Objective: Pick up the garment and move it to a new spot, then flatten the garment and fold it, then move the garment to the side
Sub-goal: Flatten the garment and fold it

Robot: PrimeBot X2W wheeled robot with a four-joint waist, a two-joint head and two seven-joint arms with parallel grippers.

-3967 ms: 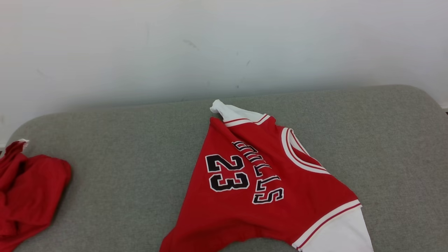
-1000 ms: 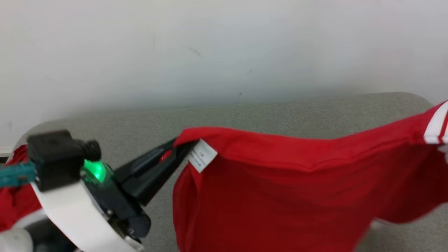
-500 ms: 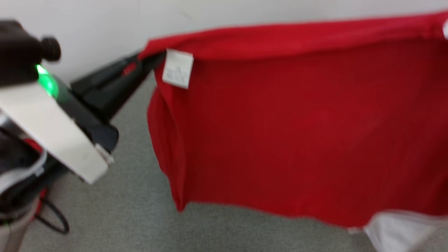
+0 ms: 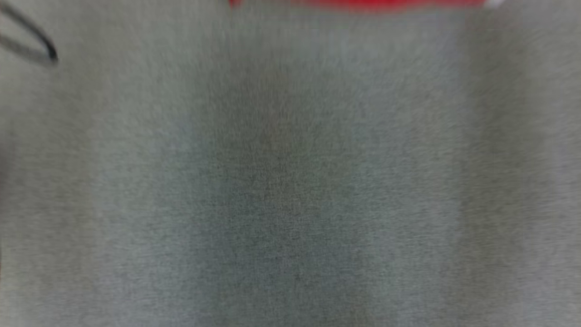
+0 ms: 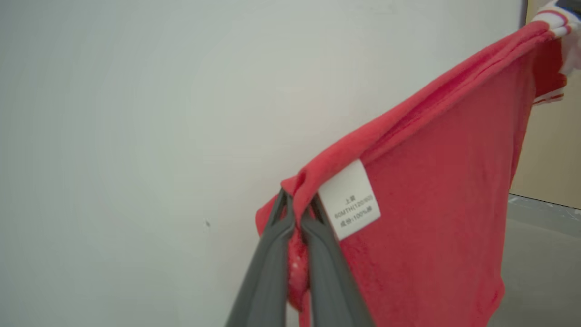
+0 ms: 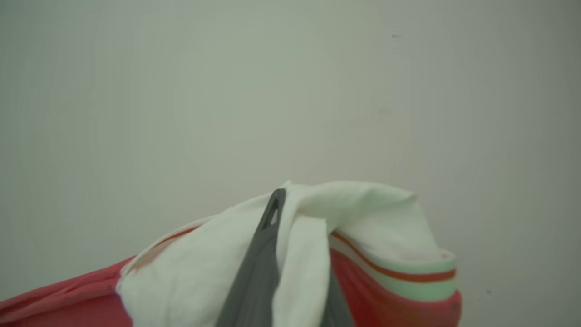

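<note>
One red soft-cloth garment (image 5: 431, 204) with white, red-striped sleeves hangs in the air in front of a plain white wall (image 5: 136, 136), stretched between two grippers.

In the left wrist view the left gripper (image 5: 297, 204) has its two long dark grey fingers pressed together on one red corner of the cloth. A single small white rectangular care label (image 5: 349, 200), printed with grey text, sits just beside the fingertips. From that corner the garment's top edge runs up and away to the far corner, where one white striped sleeve end (image 5: 551, 13) shows. Behind the cloth are a beige panel (image 5: 551, 150) and a strip of grey floor (image 5: 540, 254).

In the right wrist view the right gripper (image 6: 295, 213) is clamped on one white sleeve (image 6: 204, 272). One of its dark fingers (image 6: 265, 245) lies on the outside of the cloth, and the second is mostly wrapped in a fold of it. A pale cuff band (image 6: 408, 263) with one thin red stripe curls just beside the fingers, with red body cloth under it.

The head view is heavily blurred. It looks down on a grey woven cushion surface (image 4: 290, 181). A thin red strip (image 4: 354, 3) along the top edge is probably the garment's lower edge; whether it touches the cushion I cannot tell. One dark cable loop (image 4: 45, 50) lies at the upper left.
</note>
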